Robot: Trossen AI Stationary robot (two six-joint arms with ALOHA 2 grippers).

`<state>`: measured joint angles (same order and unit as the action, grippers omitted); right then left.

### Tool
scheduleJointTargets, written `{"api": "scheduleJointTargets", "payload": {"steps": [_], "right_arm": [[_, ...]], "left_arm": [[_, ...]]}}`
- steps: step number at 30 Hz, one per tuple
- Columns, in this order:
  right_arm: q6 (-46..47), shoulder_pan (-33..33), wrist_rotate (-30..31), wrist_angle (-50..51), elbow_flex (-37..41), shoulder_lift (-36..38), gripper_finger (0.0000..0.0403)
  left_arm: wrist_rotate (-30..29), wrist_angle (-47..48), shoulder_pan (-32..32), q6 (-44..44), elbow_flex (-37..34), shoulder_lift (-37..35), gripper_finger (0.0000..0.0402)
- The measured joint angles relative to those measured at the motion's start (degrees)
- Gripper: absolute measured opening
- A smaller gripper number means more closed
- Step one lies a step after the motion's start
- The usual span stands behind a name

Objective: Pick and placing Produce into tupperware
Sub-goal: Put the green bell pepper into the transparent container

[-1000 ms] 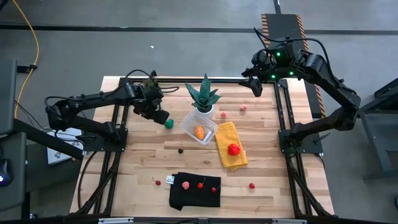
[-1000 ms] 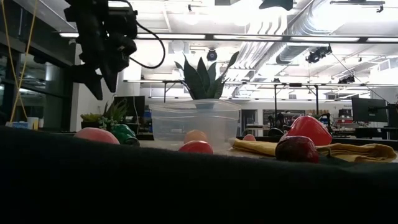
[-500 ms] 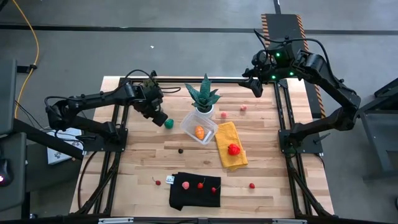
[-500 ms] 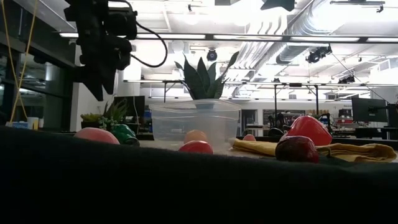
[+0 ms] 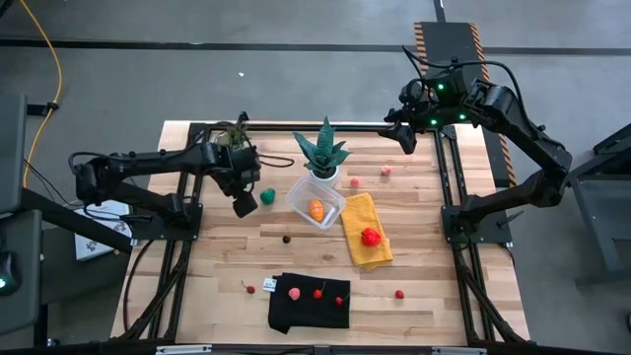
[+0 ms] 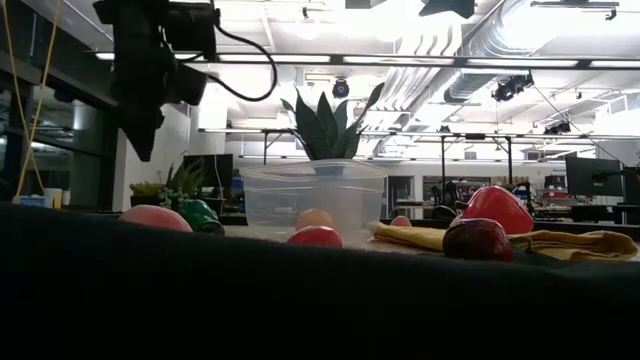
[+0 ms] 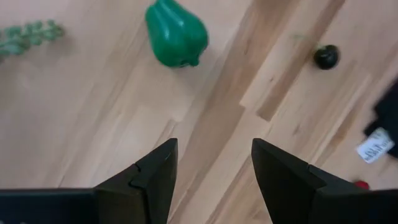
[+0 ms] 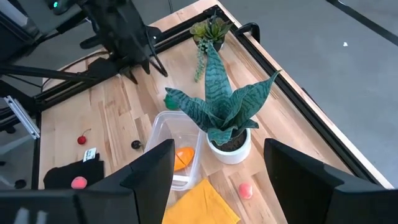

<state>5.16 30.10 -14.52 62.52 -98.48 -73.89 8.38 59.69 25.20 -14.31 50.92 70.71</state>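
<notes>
Half open and gripping nothing: hanging the left jaws from the left arm [image 5: 148,163] above bare tabletop [image 5: 217,256], just to the left of the green pepper [image 5: 267,196] and not touching it. Looking down past the two dark fingers [image 7: 155,177] at the wood, with the green pepper [image 7: 176,40] lying on its side and a small dark piece [image 7: 326,56] well apart from it.

Waiting with the right arm [image 5: 513,108] raised over the far right corner, right jaws standing apart and holding nothing.

Sitting mid-table, just right of the pepper: the tupperware [image 5: 298,197], clear and lidless, holding one orange piece [image 5: 316,209]. Standing just beyond it on the far side, touching or nearly so: a potted plant [image 5: 323,153] in a white pot.

Lying right of the tupperware: a yellow cloth [image 5: 361,212] carrying a red piece [image 5: 370,237]. Resting farther right of the plant: two pink pieces [image 5: 355,181] [image 5: 385,171]. Spreading along the near side: a black cloth [image 5: 309,314] with a pink piece [image 5: 295,292] and two cherries [image 5: 317,293] [image 5: 338,300], plus red pieces on bare wood at left [image 5: 250,290] and right [image 5: 399,294].
</notes>
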Motion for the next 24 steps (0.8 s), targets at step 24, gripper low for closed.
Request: {"api": "scheduleJointTargets", "payload": {"steps": [24], "right_arm": [[2.0,-4.4,1.5,-0.3,0.0,0.0,0.0238]], "left_arm": [[-32.9,-3.0,-23.5,-33.3,0.0,-20.5,0.0169]]}}
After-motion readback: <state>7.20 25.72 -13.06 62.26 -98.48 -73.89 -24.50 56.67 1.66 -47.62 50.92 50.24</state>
